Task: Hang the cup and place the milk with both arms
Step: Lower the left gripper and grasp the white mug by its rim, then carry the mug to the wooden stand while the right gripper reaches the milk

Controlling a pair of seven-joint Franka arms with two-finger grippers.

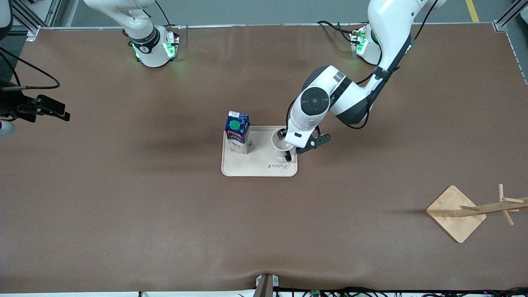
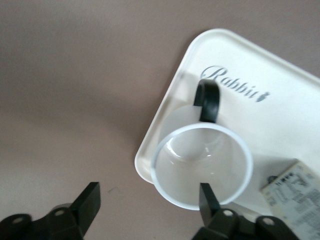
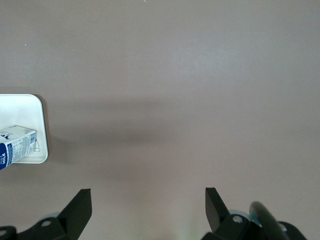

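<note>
Hidden: the cup (image 1: pixel 281 145) is partly covered by the left gripper in the front view, only part of its white wall and black handle showing at centre frame; its smiley face cannot be seen in any view.
Cut off: the right gripper (image 1: pixel 45 108) sits at the left edge of the front view, its arm largely out of frame; the rack (image 1: pixel 474 210) runs off the right edge.
Cup: upright on the tray (image 1: pixel 264 169), at the tray's end toward the left arm, handle pointing to the front camera.
Left gripper (image 2: pixel 150 202): spread open, down at the cup, one finger (image 2: pixel 207 197) inside the rim, the other outside over the table; nothing clamped.
Right gripper, wrist view (image 3: pixel 147 202): released, holding nothing, over bare table; this arm moves slowly.
Milk (image 1: pixel 238 132): upright on the tray's end toward the right arm, apart from the cup.
Rack: wooden, lower right of the front view, well apart from the tray.
Table (image 1: pixel 123 206): brown mat.
</note>
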